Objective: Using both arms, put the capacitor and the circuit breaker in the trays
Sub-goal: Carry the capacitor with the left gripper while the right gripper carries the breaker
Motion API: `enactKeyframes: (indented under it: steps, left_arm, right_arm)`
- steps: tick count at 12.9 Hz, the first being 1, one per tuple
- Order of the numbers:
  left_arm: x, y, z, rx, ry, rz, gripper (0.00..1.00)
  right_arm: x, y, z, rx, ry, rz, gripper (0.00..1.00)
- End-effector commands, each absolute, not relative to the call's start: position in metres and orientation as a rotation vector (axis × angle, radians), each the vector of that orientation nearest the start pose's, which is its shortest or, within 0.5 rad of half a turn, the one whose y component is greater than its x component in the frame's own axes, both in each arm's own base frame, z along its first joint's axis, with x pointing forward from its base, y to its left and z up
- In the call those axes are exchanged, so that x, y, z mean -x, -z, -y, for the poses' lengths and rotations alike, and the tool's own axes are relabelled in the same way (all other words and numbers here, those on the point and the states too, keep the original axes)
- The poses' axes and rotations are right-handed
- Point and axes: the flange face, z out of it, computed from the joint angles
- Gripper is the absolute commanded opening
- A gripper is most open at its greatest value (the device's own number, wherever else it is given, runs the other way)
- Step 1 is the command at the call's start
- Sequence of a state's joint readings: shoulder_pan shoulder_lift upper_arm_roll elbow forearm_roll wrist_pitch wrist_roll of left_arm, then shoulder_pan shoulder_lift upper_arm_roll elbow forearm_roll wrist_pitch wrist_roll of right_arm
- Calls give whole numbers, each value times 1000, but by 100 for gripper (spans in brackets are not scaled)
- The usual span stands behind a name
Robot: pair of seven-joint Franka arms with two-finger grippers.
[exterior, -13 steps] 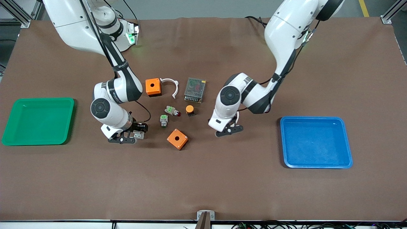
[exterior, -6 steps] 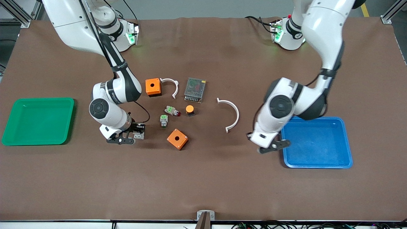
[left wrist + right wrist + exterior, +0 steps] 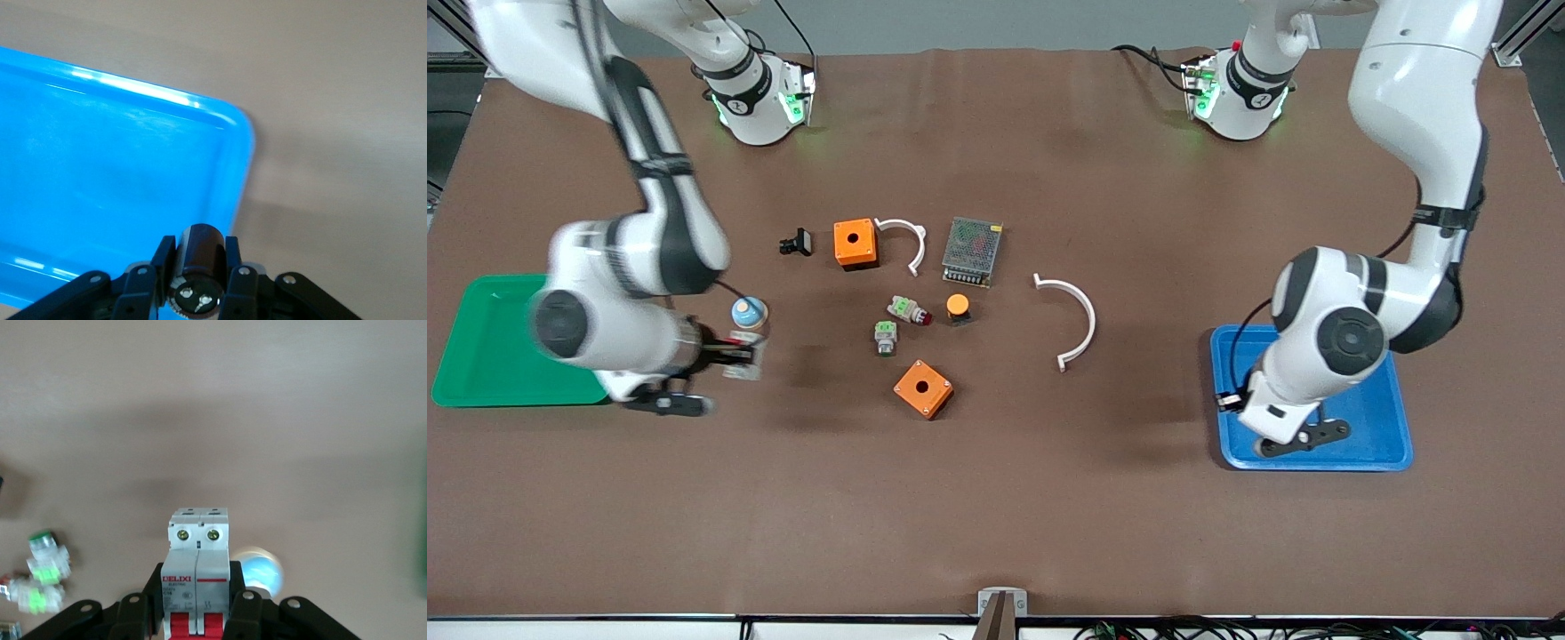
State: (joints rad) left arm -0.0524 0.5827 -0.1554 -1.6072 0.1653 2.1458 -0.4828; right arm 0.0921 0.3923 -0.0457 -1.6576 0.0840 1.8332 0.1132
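My left gripper hangs over the blue tray, above its corner nearest the front camera on the side toward the table's middle. In the left wrist view the left gripper is shut on the capacitor, a black stubby cylinder, over the blue tray. My right gripper is shut on the circuit breaker beside the green tray. In the right wrist view the right gripper grips the light-grey circuit breaker by its red switch end.
A blue-capped round part stands under the right gripper and also shows in the right wrist view. Mid-table lie a black clip, two orange boxes, two white arcs, a power supply, an orange button and green-topped parts.
The left arm swung from the table's middle to over the blue tray, uncovering a white arc. The right arm moved with the breaker toward the green tray, uncovering the black clip and blue-capped part.
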Motion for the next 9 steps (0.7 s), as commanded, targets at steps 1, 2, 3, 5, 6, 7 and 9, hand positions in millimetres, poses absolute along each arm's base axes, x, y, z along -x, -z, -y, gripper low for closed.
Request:
enactKeyframes:
  steps: [1, 2, 3, 5, 6, 7, 9]
  left_arm:
    - [-671, -280, 100, 3062, -63, 234, 1]
    - [-673, -276, 81, 3062, -70, 244, 1]
    - [-674, -270, 56, 3061, -85, 251, 1]
    - [-676, -258, 21, 3072, -100, 208, 1]
    - [-676, -253, 0, 3070, -111, 199, 1]
    - [-675, -246, -18, 3065, -121, 143, 1]
    - [-675, -233, -44, 3074, -114, 126, 0]
  right_arm:
    - [-640, -405, 83, 3070, -374, -24, 18]
    - [-633, -402, 130, 3061, -371, 9, 18]
    - [-623, -402, 176, 3052, -348, 17, 18]
    - [-614, -384, 243, 3083, -287, 44, 18]
    - [-607, -369, 275, 3106, -281, 47, 18]
    - [-601, -355, 294, 3109, -274, 20, 18]
    - [-590, -335, 323, 3122, -237, -42, 19]
